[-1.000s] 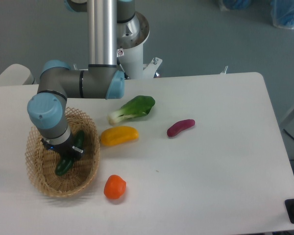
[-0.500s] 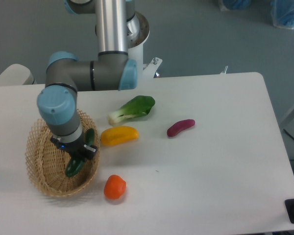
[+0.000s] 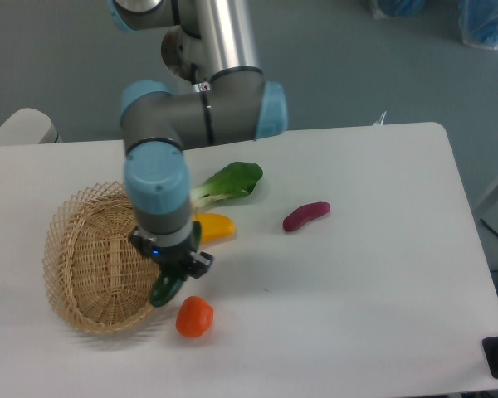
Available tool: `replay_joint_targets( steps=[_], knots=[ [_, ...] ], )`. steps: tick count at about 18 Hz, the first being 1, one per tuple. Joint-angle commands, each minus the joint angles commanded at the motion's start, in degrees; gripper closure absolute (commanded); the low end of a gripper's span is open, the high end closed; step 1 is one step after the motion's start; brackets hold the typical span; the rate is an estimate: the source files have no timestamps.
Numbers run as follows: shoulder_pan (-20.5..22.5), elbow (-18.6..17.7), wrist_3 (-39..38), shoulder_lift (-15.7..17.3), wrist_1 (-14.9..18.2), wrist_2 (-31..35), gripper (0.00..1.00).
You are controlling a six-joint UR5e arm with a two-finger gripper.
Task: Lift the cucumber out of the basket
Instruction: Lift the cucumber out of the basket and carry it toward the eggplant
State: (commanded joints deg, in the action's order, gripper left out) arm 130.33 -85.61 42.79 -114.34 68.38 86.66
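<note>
The pincer (image 3: pixel 176 267) is clamped on the cucumber (image 3: pixel 163 289), which hangs tilted at the basket's right rim, its lower end just over the wicker edge and close above the orange pepper (image 3: pixel 194 316). The basket (image 3: pixel 83 269) sits at the left of the white worktop (image 3: pixel 373 274). Just right of the arm's wrist lies a yellow pepper (image 3: pixel 216 225), with the bok choy (image 3: pixel 230 182) farther back and a purple eggplant (image 3: pixel 306 215) well apart to the right.

tool (image 3: pixel 173 269) swung right, cucumber (image 3: pixel 163 289) carried out — now past basket (image 3: pixel 91 265) rim
</note>
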Motion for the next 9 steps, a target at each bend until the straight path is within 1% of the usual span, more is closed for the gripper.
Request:
replay_joint_targets(
  steps=[3,5,7,9],
  knots=[
    [3.60,0.27,6.05,-0.79,0.09,0.09,1.00],
    [6.85,0.44,12.99,-1.49,0.09,0.09,1.00],
    [9.84,1.66,18.80,-3.07,0.09,0.18,1.00],
    [11.69,4.12,21.71,-5.61,0.17,0.26,1.00]
  ],
)
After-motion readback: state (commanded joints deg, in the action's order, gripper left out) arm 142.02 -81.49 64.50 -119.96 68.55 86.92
